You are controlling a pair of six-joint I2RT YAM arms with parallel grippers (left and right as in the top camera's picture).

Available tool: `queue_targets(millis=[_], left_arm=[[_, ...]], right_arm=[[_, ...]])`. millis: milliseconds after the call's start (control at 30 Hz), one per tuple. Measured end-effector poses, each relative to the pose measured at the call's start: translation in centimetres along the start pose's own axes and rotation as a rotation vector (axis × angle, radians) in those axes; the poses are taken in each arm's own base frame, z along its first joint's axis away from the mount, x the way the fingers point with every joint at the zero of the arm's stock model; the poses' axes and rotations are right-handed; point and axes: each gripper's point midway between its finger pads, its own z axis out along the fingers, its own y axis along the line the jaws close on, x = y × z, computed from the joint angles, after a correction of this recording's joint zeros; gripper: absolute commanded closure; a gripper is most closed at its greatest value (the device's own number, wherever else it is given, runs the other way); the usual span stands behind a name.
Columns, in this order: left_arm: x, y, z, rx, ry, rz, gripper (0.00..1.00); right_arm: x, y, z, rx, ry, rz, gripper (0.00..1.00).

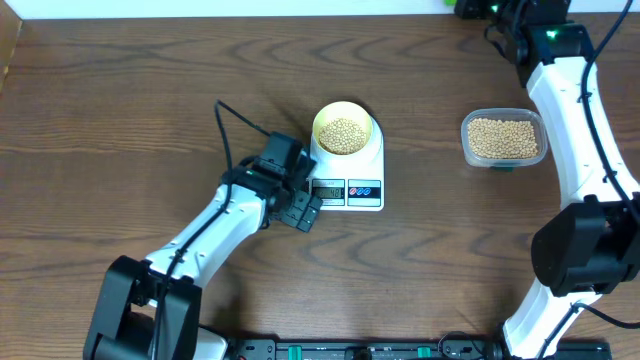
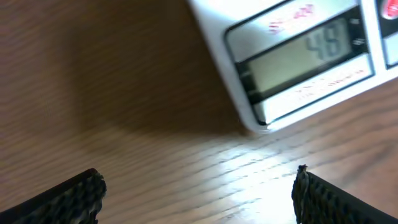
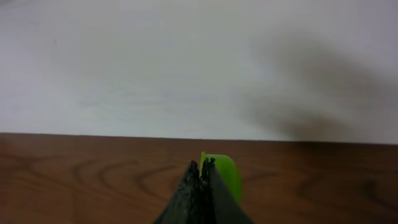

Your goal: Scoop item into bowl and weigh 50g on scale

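The left gripper [image 2: 199,175] is wide open and holds nothing. Its two dark fingers [image 2: 68,196] sit far apart over the bare table [image 2: 93,81], just short of the scale [image 1: 348,178] and clear of it. Whether the tips touch the wood I cannot tell. The left arm [image 1: 215,225] lies low, slanting from the near edge up to the scale's front left corner, with the wrist turned toward the display [image 2: 298,59]. The display seems to read 48 (the digits are blurred).

On the back of the scale's platform stands the bowl [image 1: 318,115], with a mound of beans [image 1: 344,133] in it. Well off to the right, on the table, is the clear tub [image 1: 503,160], with more beans lying in an even layer.

Farthest away, the right arm [image 1: 565,110] reaches from the near right side up to the far right corner. The right gripper [image 3: 204,167] is closed tight on a thin green piece [image 3: 224,174], which pokes out just past its tips, above the table's far edge and facing a white wall [image 3: 186,62].
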Motion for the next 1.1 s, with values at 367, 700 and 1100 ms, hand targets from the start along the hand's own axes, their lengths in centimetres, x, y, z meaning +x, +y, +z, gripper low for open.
queue_targets(millis=[367, 700, 1100], left_arm=[[0.0, 0.3, 0.0, -0.002, 0.0, -0.008, 0.02], [0.0, 0.3, 0.0, -0.002, 0.0, -0.008, 0.02], [0.0, 0.3, 0.0, -0.002, 0.0, -0.008, 0.02]], right_arm=[[6.0, -2.6, -0.9, 0.136, 0.233, 0.151, 0.99], [12.9, -1.7, -3.9, 0.149, 0.539, 0.344, 0.99], [8.8, -5.0, -9.7, 0.183, 0.456, 0.354, 0.99]])
